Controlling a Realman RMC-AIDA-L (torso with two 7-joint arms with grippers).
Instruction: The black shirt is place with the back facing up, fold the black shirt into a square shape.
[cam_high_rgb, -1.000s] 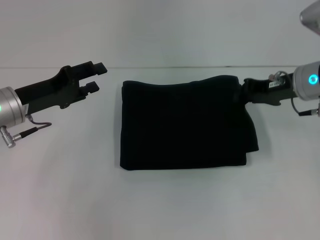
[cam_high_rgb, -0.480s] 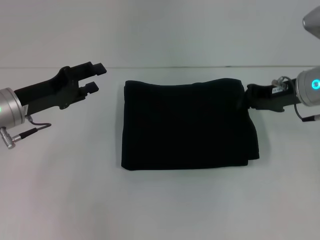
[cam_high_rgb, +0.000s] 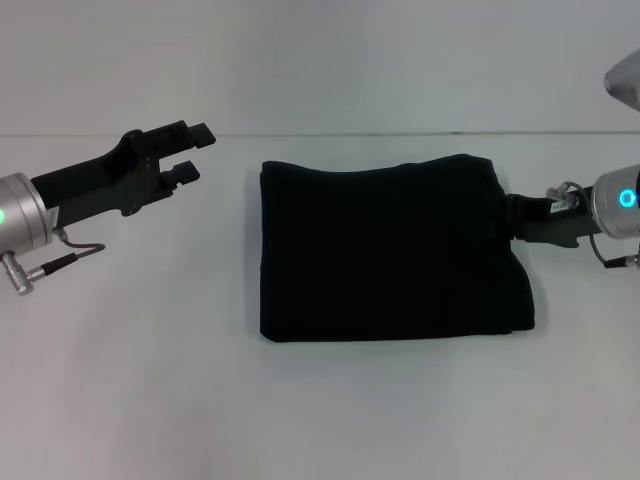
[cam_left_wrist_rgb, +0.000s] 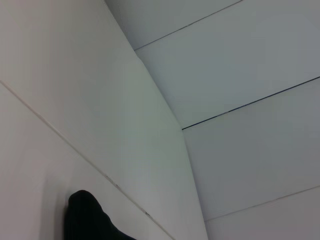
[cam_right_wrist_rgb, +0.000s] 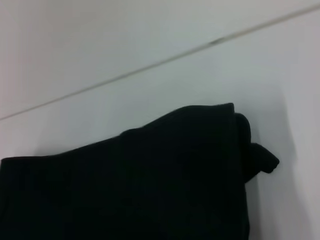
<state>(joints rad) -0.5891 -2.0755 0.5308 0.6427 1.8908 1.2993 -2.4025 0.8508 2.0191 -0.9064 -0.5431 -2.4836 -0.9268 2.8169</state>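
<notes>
The black shirt (cam_high_rgb: 390, 250) lies folded into a thick rectangle in the middle of the white table (cam_high_rgb: 150, 390). No lettering shows. My right gripper (cam_high_rgb: 511, 216) is at the shirt's right edge near the far corner, shut on a pinch of the cloth. The right wrist view shows the shirt (cam_right_wrist_rgb: 150, 190) with a small pulled tip of cloth at that corner. My left gripper (cam_high_rgb: 194, 152) is open and empty, held left of the shirt and apart from it. A corner of the shirt (cam_left_wrist_rgb: 85, 220) shows in the left wrist view.
The table's far edge (cam_high_rgb: 330, 135) runs along a pale wall just behind the shirt. A grey cable (cam_high_rgb: 60, 262) hangs from my left arm at the left side.
The right gripper has moved to the right and the folded shirt has slid to the right with it. The left gripper has not moved.
</notes>
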